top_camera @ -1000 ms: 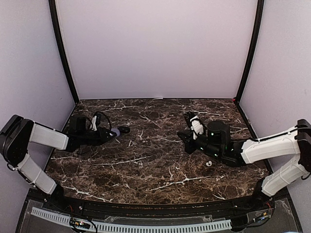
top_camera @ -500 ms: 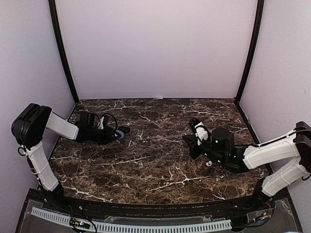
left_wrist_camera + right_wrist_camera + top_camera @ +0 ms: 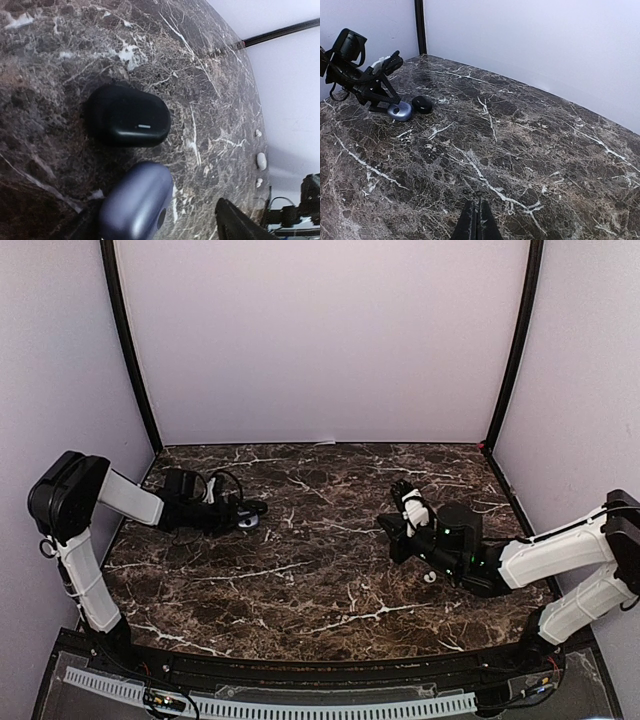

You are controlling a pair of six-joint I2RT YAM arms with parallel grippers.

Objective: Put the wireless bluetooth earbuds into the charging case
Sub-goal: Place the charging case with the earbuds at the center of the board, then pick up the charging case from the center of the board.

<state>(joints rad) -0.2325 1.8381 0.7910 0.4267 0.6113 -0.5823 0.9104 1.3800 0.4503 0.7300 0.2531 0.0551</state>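
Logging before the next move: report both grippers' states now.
Left gripper: open, straddling the blue case.
Right gripper: shut, holding nothing visible.

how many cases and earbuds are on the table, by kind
charging cases: 3, a black case, a blue-grey case and a white case
white earbuds: 2 clearly seen
black earbuds: 0 made out
total: 5
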